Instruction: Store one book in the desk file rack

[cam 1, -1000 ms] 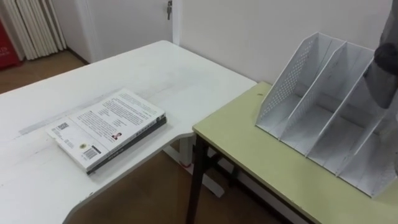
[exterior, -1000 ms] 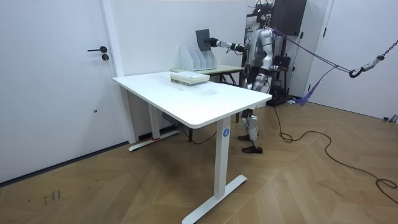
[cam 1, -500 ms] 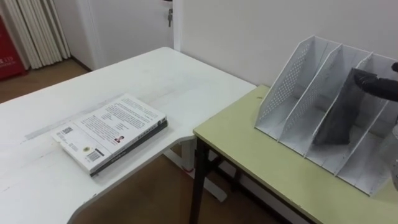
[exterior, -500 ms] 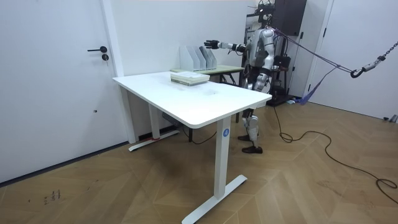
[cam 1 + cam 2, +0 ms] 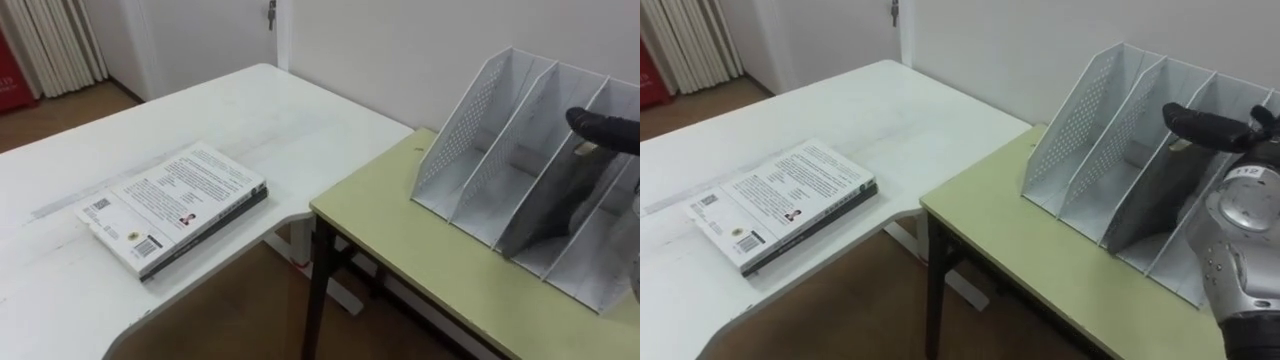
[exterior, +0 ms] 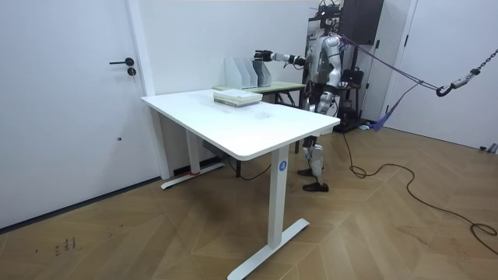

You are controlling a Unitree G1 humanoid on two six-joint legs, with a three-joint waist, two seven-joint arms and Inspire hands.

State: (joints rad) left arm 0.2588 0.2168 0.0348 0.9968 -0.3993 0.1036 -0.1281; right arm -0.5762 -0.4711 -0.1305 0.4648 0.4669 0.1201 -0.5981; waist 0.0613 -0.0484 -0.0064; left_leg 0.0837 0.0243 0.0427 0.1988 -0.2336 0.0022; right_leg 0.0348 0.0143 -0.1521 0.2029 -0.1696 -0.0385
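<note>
A white file rack (image 5: 465, 140) stands on the green desk (image 5: 400, 230). A dark book (image 5: 565, 200) leans inside one of its middle compartments. My right hand (image 5: 1205, 128) hovers just over that compartment's top, fingers straight and apart from the book. In the room view I stand at the right end of the green desk with my right arm stretched out to the rack (image 6: 249, 71). My left hand (image 6: 311, 84) hangs low at my side.
Two stacked books (image 5: 175, 205) lie flat near the front edge of the white table (image 5: 250, 110), left of the green desk. The two tables meet edge to edge. The wall runs close behind the rack.
My right hand held the dark book up over the rack a second ago. It has opened and let go, and the book now stands in the compartment.
</note>
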